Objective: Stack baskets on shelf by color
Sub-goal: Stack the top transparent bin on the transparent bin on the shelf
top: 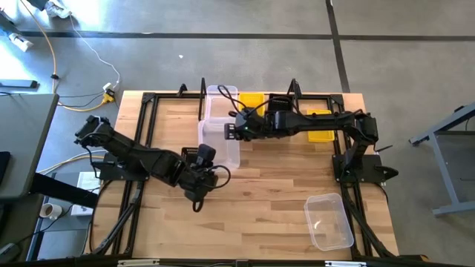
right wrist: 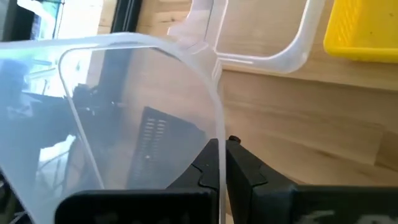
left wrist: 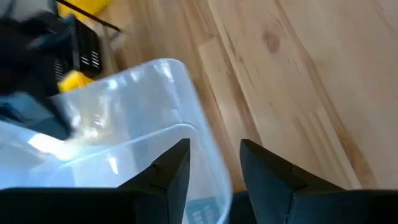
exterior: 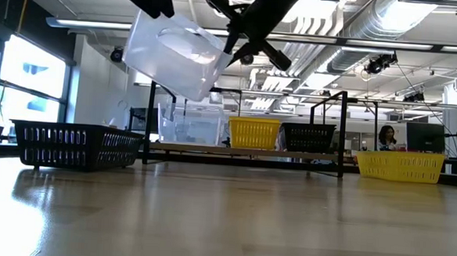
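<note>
My right gripper [right wrist: 219,163] has its fingers clamped on the thin rim of a clear basket [exterior: 176,53], light, slick and flexible, held tilted above the bench near the shelf [exterior: 243,151], while my left gripper [left wrist: 214,165] waits, fingers apart.

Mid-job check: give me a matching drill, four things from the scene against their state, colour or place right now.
Things:
1 right hand
2 left hand
3 middle basket on the shelf
4 loose clear basket

States:
A open, holding nothing
B yellow
C shut on the lifted clear basket
D on the tabletop, away from the shelf

Pairs: 1-C, 2-A, 3-B, 4-D
</note>
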Controlling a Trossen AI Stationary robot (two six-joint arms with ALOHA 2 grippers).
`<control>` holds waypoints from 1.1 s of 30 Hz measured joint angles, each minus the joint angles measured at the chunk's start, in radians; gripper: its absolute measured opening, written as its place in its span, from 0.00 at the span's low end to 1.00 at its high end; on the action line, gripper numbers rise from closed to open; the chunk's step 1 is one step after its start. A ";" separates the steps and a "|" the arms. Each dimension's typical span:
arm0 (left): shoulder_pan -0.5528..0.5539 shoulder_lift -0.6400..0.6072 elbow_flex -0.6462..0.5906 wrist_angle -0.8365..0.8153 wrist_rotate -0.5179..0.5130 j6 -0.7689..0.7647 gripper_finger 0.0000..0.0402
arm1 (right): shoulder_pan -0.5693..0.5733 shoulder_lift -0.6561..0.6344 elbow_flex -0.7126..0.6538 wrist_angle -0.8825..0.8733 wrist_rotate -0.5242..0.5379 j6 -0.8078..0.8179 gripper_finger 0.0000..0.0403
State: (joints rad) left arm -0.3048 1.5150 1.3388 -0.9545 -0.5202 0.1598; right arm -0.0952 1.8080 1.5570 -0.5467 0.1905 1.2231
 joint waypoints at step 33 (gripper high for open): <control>0.039 0.043 0.000 -0.160 -0.022 -0.078 0.04 | 0.050 -0.073 0.000 0.068 -0.012 -0.194 0.00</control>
State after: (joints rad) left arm -0.2655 1.5578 1.3392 -1.1141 -0.5423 0.0818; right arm -0.0456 1.7351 1.5566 -0.4789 0.1787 1.0292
